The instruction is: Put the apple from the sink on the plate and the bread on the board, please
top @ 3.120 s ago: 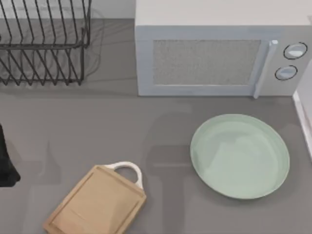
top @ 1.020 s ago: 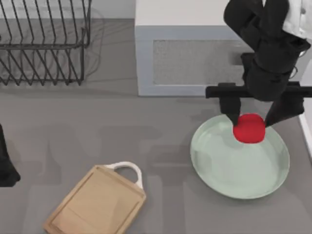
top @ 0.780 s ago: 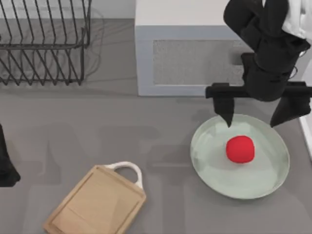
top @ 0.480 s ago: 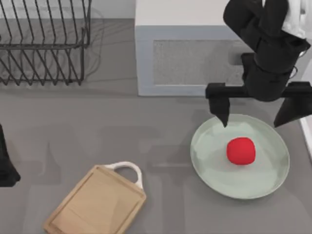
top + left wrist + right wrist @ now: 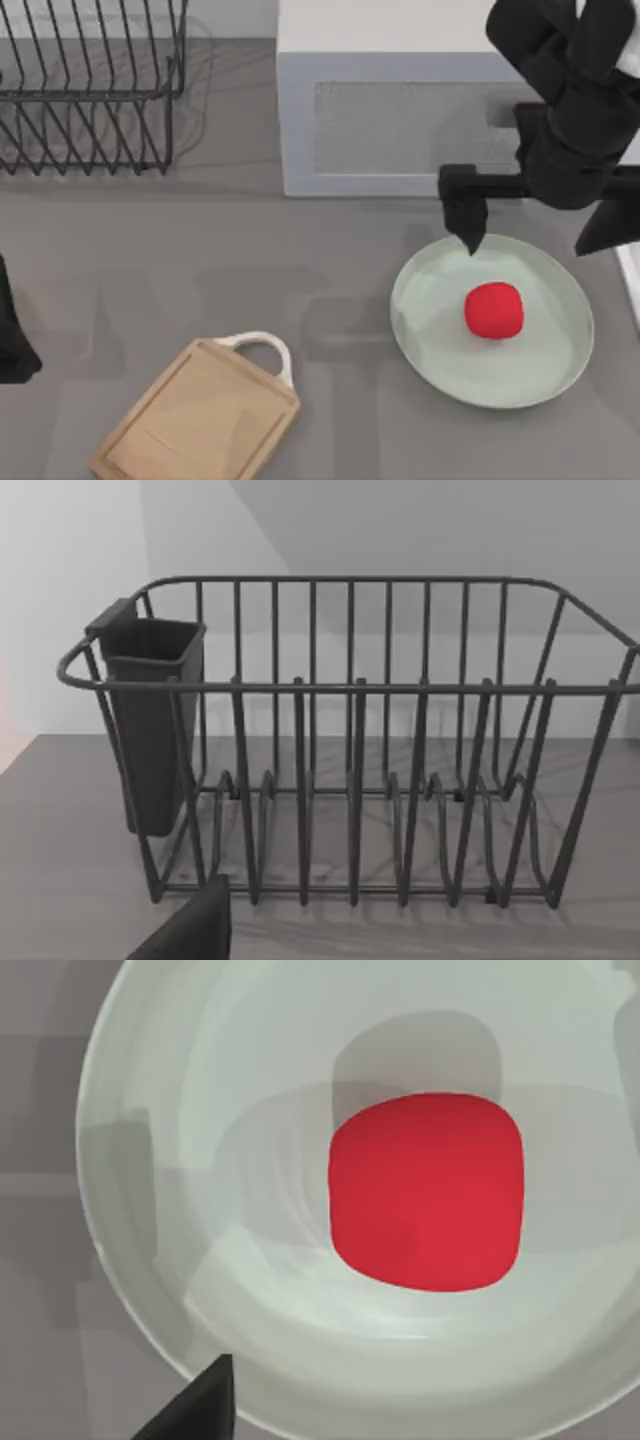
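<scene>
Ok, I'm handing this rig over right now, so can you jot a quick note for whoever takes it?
Right hand: open, above the far rim of the large pale mint-green plate, holding nothing.
Left arm: parked at the table's left edge, facing the dark wire dish rack.
Small bright red apple: resting on the plate. That half is done.
Light-wood cutting board with white loop handle: bare, near the front of the table.
Left: get the bread onto the board.

Wire dish rack (image 5: 90, 85) sits top left on grey table (image 5: 250, 280), dark cutlery cup (image 5: 150, 720) clipped to one end; microwave (image 5: 420, 110) top centre.
</scene>
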Tool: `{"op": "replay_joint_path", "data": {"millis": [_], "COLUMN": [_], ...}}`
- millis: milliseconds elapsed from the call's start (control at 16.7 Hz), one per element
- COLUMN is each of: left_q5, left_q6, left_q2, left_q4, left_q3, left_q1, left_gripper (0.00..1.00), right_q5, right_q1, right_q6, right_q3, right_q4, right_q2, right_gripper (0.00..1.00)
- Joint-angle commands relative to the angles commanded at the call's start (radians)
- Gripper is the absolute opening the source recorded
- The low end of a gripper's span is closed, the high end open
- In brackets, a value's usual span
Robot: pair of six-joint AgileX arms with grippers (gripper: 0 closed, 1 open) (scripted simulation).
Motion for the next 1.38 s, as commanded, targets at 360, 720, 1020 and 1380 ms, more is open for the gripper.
{"op": "replay_joint_path", "data": {"millis": [360, 720, 1020, 1380], "left_q5": [0.000, 0.000, 0.000, 0.000], "left_q6": [0.000, 0.000, 0.000, 0.000], "left_q2": [0.000, 0.000, 0.000, 0.000], "left_q4": [0.000, 0.000, 0.000, 0.000], "left_q3": [0.000, 0.000, 0.000, 0.000], "left_q1": [0.000, 0.000, 0.000, 0.000], "left_gripper": [1.00, 1.00, 1.00, 1.00], "right_q5": [0.000, 0.001, 0.001, 0.000], "right_q1": [-0.109, -0.262, -0.381, -0.457], "right_q6": [-0.110, -0.264, -0.387, -0.467], "right_q3": [-0.366, -0.876, -1.281, -1.506], "right_q4": [0.280, 0.672, 0.982, 1.182], "right_q2": [-0.442, -1.113, -1.581, -1.815], "right_gripper": [1.00, 1.00, 1.00, 1.00]}}
